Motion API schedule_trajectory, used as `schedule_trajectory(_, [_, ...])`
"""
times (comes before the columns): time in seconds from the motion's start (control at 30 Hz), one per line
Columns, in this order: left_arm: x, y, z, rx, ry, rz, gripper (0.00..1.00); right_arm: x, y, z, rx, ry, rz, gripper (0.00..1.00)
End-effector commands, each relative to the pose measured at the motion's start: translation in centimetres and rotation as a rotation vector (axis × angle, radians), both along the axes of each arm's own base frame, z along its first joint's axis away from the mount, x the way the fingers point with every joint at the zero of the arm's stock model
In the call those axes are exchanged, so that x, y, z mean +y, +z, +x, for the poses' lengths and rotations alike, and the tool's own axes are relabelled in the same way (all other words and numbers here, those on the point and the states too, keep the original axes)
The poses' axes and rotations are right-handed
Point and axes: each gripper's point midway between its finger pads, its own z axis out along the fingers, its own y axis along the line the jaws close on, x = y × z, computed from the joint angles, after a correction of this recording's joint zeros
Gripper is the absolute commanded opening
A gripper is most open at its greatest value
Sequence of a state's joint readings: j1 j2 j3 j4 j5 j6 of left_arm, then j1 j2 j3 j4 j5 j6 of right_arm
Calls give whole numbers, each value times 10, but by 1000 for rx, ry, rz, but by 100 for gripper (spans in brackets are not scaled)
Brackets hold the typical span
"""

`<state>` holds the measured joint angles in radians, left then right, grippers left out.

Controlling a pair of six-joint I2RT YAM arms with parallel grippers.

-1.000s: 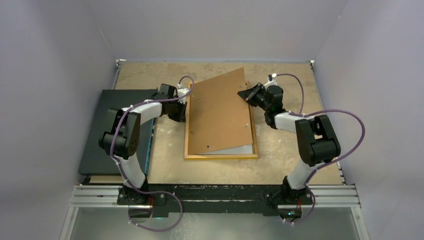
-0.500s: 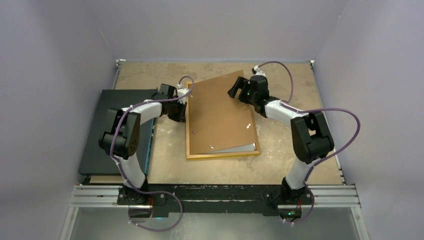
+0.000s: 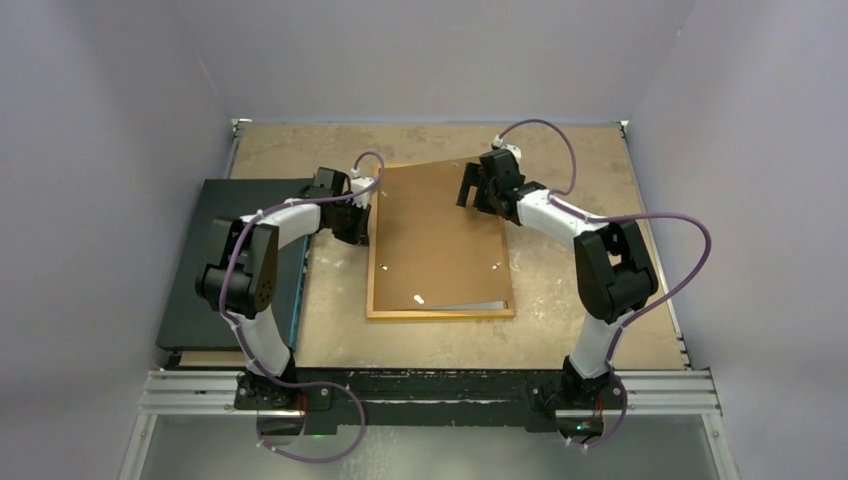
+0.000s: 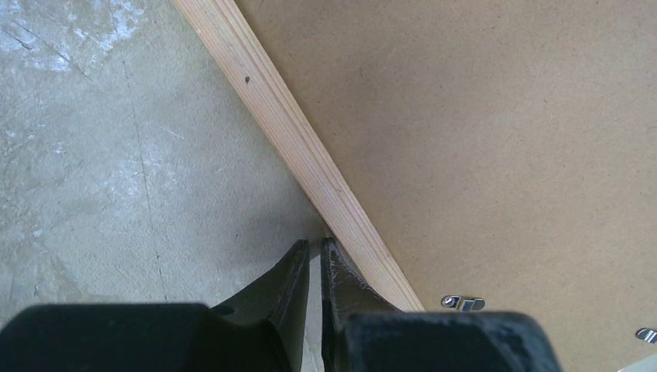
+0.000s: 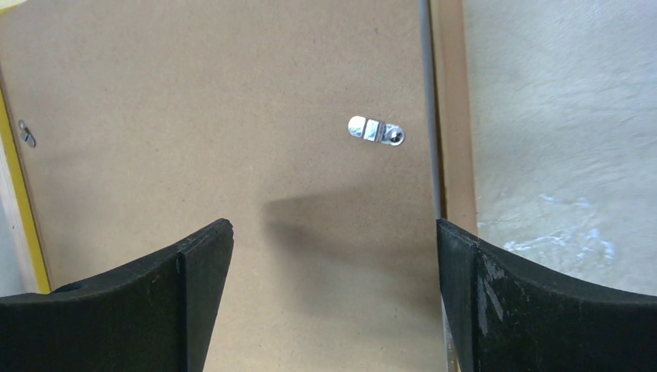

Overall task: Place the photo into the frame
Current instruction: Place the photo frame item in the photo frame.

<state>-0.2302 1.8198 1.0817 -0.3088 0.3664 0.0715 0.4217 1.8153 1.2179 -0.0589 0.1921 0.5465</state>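
The yellow-orange frame (image 3: 440, 314) lies flat mid-table. The brown backing board (image 3: 435, 235) rests slightly skewed in it and covers nearly all of it. A pale strip (image 3: 472, 304) peeks out under the board's near edge, apparently the photo's white back; its picture side is hidden. My left gripper (image 3: 360, 215) is shut and empty, its tips (image 4: 315, 248) against the outside of the frame's left rail (image 4: 294, 155). My right gripper (image 3: 473, 190) hovers open over the board's far right corner. Its fingers (image 5: 203, 263) stand wide above the board (image 5: 194, 155), near a metal turn clip (image 5: 376, 130).
A flat black panel (image 3: 225, 265) lies at the table's left, under my left arm, with a blue edge along its right side. Grey walls close in the table at the left, back and right. More clips (image 4: 462, 302) sit on the board.
My right gripper has let go of the backing board and opened wide, moving lower. The board, skewed a second ago, now lies straighter in the frame. The left gripper has stayed put.
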Motion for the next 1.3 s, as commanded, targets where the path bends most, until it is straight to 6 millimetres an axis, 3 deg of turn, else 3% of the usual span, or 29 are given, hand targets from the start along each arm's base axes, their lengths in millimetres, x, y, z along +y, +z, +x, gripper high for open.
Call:
schedule_trajectory(0.0, [-2, 18, 4, -44, -16, -26, 8, -8, 29, 11, -46, -29, -122, 99])
schedule_trajectory(0.3, [0, 20, 4, -46, -12, -23, 9, -12, 34, 3, -41, -37, -148, 99])
schedule_trajectory(0.53, [2, 25, 4, -47, -16, -28, 9, -4, 60, 2, -107, -30, -67, 99])
schedule_trajectory(0.67, [2, 34, 3, -35, -29, -65, 10, 36, 71, -15, -146, 60, 95, 98])
schedule_trajectory(0.73, [0, 43, 3, -29, -39, -97, 11, 62, 77, -28, -167, 130, 197, 87])
schedule_trajectory(0.8, [-5, 52, 0, -26, -54, -134, 14, 90, 80, -44, -173, 217, 303, 76])
schedule_trajectory(0.97, [-18, 61, -17, 7, -105, -221, 22, 158, 75, -97, -173, 442, 438, 70])
schedule_trajectory(1.1, [-14, 42, -27, 48, -106, -202, 22, 186, 58, -124, -152, 548, 486, 70])
schedule_trajectory(1.27, [-15, 28, -36, 98, -100, -212, 22, 202, 44, -135, -149, 618, 519, 69])
